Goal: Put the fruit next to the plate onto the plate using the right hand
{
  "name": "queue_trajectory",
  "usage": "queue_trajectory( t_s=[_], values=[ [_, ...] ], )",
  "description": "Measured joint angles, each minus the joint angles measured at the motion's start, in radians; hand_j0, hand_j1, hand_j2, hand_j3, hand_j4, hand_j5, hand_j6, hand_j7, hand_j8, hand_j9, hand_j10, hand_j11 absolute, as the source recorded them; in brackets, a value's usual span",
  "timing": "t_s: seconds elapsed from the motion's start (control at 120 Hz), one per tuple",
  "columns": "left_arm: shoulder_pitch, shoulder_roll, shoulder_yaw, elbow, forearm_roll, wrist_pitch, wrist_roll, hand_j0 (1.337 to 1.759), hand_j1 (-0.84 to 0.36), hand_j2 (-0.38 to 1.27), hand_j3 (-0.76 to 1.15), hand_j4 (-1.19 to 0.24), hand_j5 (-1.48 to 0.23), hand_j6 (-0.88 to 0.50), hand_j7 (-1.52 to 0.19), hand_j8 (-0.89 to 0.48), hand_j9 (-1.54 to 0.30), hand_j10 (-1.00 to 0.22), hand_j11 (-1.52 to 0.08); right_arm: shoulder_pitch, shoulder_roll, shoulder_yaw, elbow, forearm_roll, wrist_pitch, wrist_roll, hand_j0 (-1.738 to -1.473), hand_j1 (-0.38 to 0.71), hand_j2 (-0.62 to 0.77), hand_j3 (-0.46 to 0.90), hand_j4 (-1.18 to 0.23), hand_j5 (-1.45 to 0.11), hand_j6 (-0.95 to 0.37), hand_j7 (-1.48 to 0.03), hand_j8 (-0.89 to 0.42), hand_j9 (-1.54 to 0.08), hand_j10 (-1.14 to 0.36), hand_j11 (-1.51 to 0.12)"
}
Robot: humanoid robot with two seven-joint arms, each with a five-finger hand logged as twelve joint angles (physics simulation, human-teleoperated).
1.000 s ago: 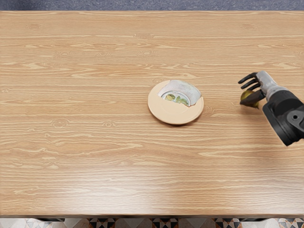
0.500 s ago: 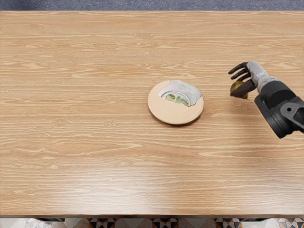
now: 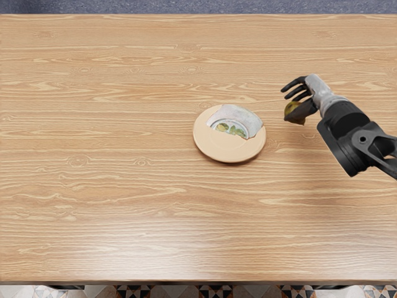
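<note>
One arm shows in your head view, coming in from the right edge with its chunky black forearm [image 3: 350,136] low on that side and the right hand [image 3: 304,99] reaching up and to the left over the worktop [image 3: 124,186]. You've got the fruit [image 3: 290,110] in that hand: it's a small yellowish thing tucked under the palm, pinched there by the thumb and lower fingers, while the upper fingers [image 3: 291,84] fan out dark above it. So it's a grasp on the fruit, just not with every finger wrapped around it. Can't tell from this angle how far off the wood it is. The fruit sits to the right of the plate [image 3: 214,144] and a bit further back, clearly apart from it and not over the rim. The plate itself is round and tan, about mid-worktop. On its back half there's a white piece [image 3: 239,117] that overhangs the far edge a little, with some green bits [image 3: 231,129] showing just under it. The front half of the plate is bare.
</note>
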Motion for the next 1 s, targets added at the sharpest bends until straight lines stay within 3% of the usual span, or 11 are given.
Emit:
queue_trajectory(
  t_s=[1.0],
  values=[
    [0.000, 0.000, 0.000, 0.000, 0.000, 0.000, 0.000, 1.658, 0.35, 0.00, 0.00, 0.00, 0.00, 0.00, 0.00, 0.00, 0.00, 0.00, 0.00, 0.059, 0.134, -0.001, -0.003, 0.000, -0.001, 0.000, -1.657, 0.23, 0.14, 0.00, -0.56, -0.75, -0.57, -0.74, -0.49, -0.74, -0.46, -0.74]
  ],
)
